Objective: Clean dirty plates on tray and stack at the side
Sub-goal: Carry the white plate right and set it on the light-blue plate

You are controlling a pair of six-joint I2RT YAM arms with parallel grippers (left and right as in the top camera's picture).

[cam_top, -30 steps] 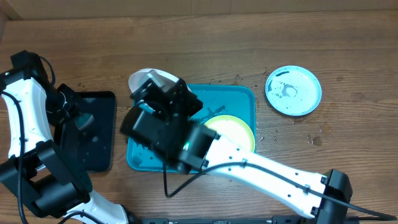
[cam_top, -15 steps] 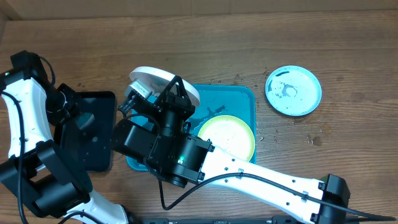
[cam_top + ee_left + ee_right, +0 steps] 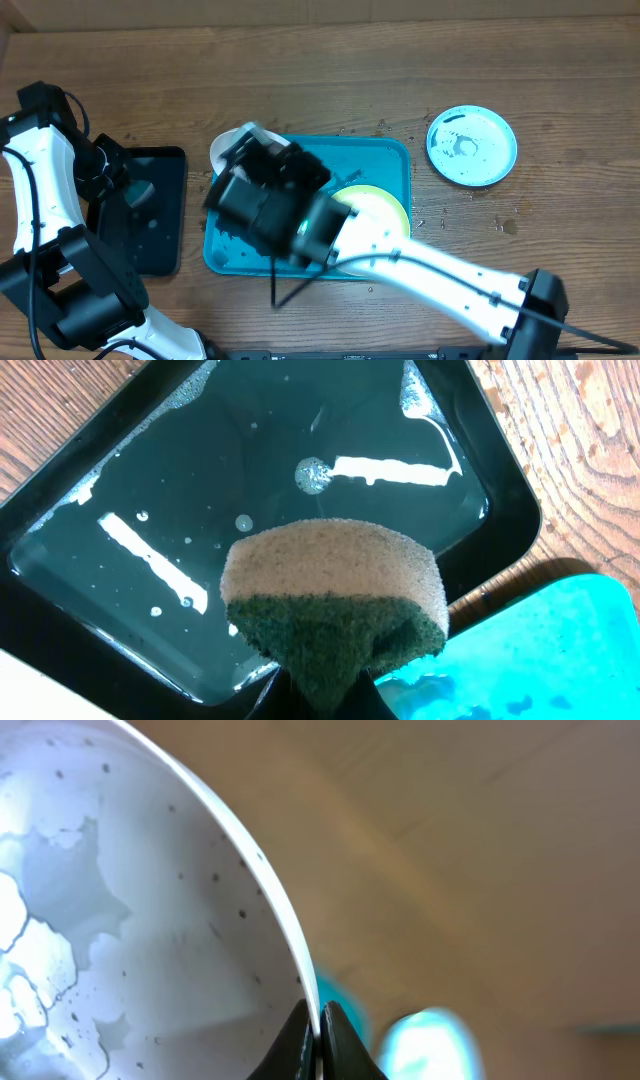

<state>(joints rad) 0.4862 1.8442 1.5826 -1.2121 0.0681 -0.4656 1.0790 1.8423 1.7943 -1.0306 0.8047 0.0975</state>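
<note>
at the turquoise tray's (image 3: 385, 160) far-left corner, r jaws pinch the white plate (image 3: 226, 148) (image 3: 120, 920) by its rim. green plate (image 3: 388, 206) lies in tray; blue plate (image 3: 471, 146) on desk (image 3: 300, 60), well apart. l jaws clamp a sponge (image 3: 335, 590) over black tray (image 3: 100, 480) w/ water.

A pale sponge (image 3: 335, 585) with a dark green scrubbing face fills the centre, pinched from below by the left hand (image 3: 325, 698) – only the dark tips of its fingers show at the bottom edge. Behind the sponge lies a black tray (image 3: 515, 525) holding shallow water (image 3: 250, 450) with a few bubbles and bright reflections. A turquoise tray (image 3: 540, 650) – one corner of it – sits lower right, just beside the black one. Wooden bench (image 3: 580, 450) shows at the upper corners.
</note>
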